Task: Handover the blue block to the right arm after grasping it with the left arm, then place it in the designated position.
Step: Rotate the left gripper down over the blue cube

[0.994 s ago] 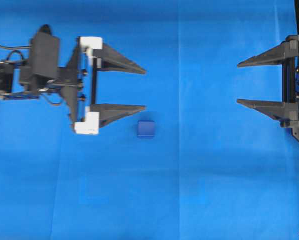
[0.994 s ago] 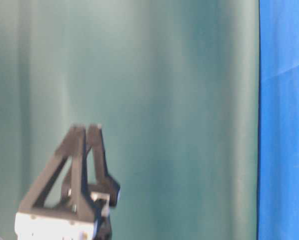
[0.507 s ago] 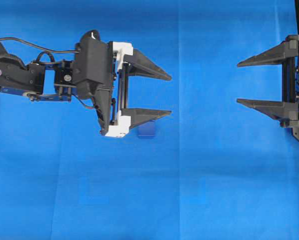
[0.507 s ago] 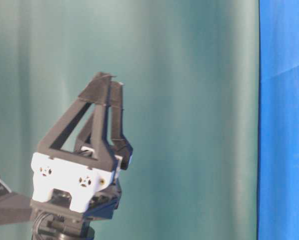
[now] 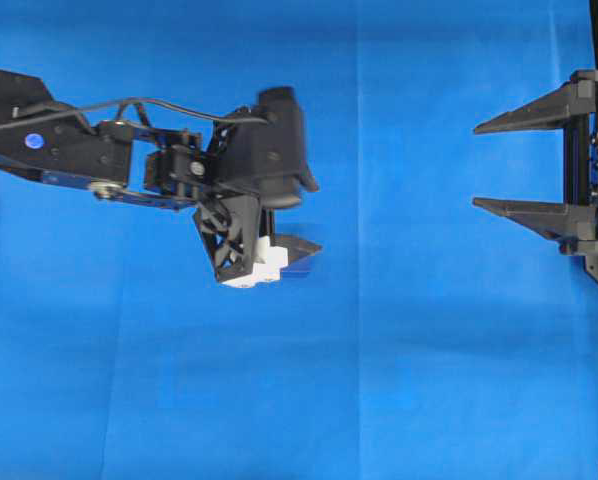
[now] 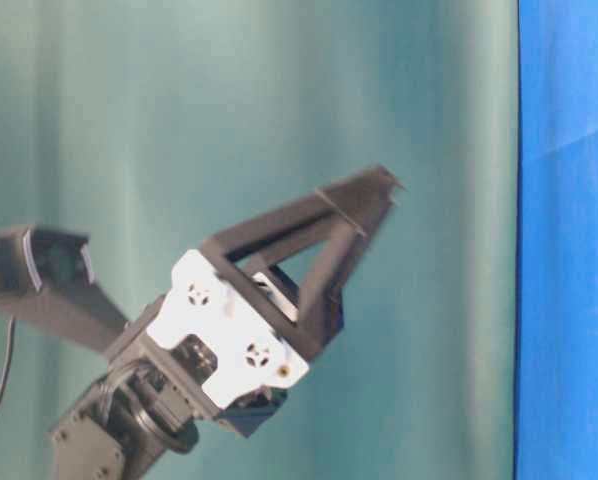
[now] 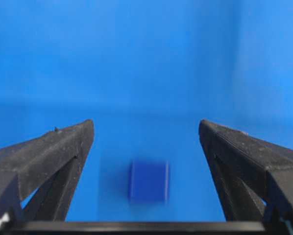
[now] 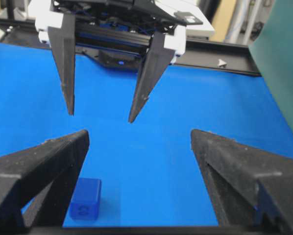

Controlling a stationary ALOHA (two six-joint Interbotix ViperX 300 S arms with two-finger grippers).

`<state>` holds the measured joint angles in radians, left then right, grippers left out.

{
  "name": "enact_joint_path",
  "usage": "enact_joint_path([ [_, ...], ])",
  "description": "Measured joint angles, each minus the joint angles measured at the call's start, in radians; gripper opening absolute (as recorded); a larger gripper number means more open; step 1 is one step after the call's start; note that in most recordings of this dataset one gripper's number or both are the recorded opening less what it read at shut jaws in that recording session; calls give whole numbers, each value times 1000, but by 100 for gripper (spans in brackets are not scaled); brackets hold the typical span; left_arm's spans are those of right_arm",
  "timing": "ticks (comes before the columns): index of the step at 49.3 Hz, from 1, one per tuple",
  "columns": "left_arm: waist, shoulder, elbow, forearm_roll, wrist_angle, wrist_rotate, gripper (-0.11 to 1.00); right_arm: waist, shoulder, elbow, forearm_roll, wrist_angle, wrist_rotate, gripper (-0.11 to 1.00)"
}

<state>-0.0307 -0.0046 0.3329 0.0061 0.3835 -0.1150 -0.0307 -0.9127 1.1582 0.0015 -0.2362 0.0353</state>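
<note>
The blue block (image 7: 148,181) lies on the bright blue cloth, blurred, below and between the spread fingers of my left gripper (image 7: 145,125). That gripper is open, empty and above the block without touching it. In the overhead view the left gripper (image 5: 301,228) points steeply down and covers the block. In the right wrist view the block (image 8: 85,197) sits on the cloth at lower left, with the left gripper (image 8: 100,116) hanging above and behind it. My right gripper (image 5: 476,167) is open and empty at the right edge, well away from the block.
Blue cloth (image 5: 399,350) covers the table. A teal-green backdrop (image 6: 279,100) fills the table-level view behind the left gripper (image 6: 384,195). A black frame rail (image 8: 225,49) runs along the far table edge.
My left arm has reached right and pitched its gripper downward, so it now sits over the block with fingers still open. The block and right arm have not moved.
</note>
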Motion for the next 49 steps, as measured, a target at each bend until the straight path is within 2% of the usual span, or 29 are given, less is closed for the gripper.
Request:
enact_joint_path([
  [9,-9,38,-118,2,270,3,91,0,0,2,0,9,0,96],
  [15,-12,54,-169,6,357,5,91,0,0,0,0,14,-2,96],
  [49,-14,60,-184,8,379,2,91,0,11,0,0,18,0,96],
])
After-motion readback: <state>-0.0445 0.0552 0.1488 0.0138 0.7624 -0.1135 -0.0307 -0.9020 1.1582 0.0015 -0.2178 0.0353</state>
